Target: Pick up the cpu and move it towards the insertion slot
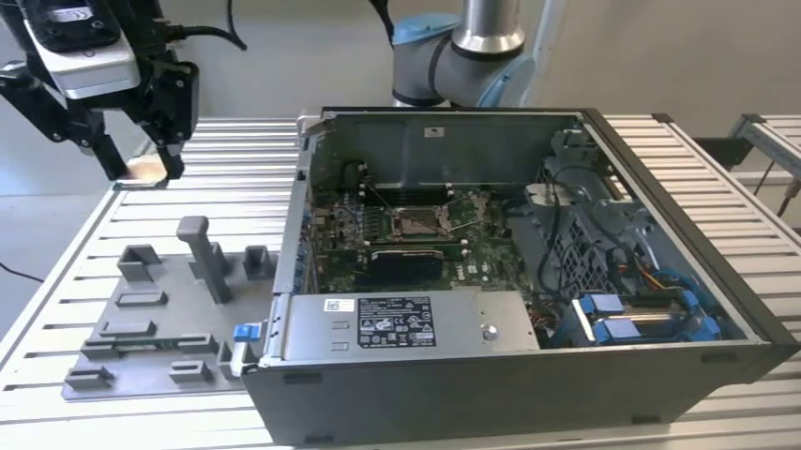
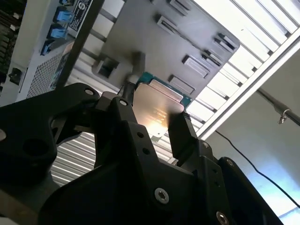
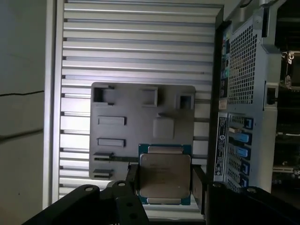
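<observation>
My gripper [image 1: 145,167] hangs high over the table's far corner on the exterior view's left, shut on the cpu [image 1: 141,172], a small tan-edged chip between the black fingers [image 1: 171,165]. In both wrist views the cpu [image 3: 164,174] [image 2: 157,107] shows its silvery face with a green rim, clamped on two opposite sides by the gripper [image 3: 165,183] [image 2: 151,117]. The insertion slot [image 1: 427,221], a shiny silver frame with a dark centre, lies on the green board inside the open computer case, well off to the exterior view's right of the gripper and lower.
The open grey computer case [image 1: 701,309] fills the middle of the slatted metal table [image 1: 238,178]. A grey moulded tray [image 1: 150,323] [image 3: 140,117] with upright blocks lies beside the case, below the gripper. The arm's base [image 1: 457,56] stands behind the case.
</observation>
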`<state>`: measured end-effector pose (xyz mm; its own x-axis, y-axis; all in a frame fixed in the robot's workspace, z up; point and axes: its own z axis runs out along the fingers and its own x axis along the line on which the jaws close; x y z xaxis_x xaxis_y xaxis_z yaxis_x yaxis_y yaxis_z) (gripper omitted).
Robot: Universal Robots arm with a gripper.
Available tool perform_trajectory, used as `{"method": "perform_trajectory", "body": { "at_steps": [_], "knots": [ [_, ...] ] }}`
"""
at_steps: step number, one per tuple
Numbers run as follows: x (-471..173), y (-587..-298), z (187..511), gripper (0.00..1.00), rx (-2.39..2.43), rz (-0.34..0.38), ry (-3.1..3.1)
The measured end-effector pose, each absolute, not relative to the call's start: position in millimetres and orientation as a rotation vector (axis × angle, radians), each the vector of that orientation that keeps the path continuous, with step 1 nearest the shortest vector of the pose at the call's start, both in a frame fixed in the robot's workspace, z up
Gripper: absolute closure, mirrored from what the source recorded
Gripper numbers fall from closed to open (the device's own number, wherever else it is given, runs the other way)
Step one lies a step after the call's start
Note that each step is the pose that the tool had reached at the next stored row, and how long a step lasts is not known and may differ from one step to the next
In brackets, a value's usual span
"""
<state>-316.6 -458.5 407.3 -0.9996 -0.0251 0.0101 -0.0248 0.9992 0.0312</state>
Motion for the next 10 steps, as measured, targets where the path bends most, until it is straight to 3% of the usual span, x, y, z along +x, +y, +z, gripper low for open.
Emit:
{"method": "perform_trajectory", "body": {
  "at_steps": [10],
  "knots": [
    [-275.2,-458.5,407.3,1.00,0.039,-0.049,-3.129]
  ]
}}
